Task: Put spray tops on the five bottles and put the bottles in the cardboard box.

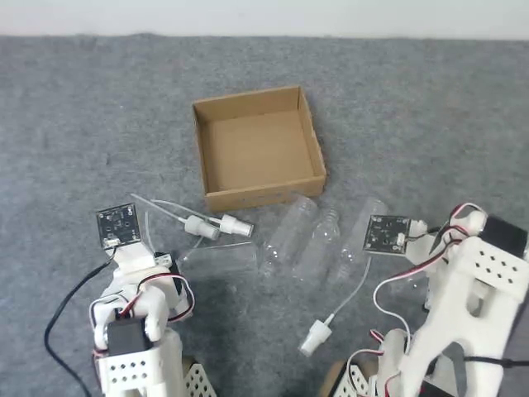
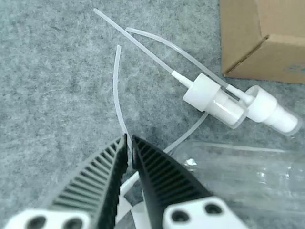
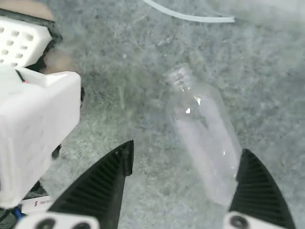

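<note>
The cardboard box stands open on the grey carpet. Several clear bottles lie uncapped in front of it. Two spray tops lie side by side near the box corner, and a third spray top lies nearer the arms. My left gripper is shut, with the thin dip tube of another spray top pinched at its tips. My right gripper is open and low over the carpet, with a clear bottle lying between its fingers.
The left arm and the right arm stand at the near edge. Grey carpet runs open to the left, right and behind the box. A pale wall borders the far side.
</note>
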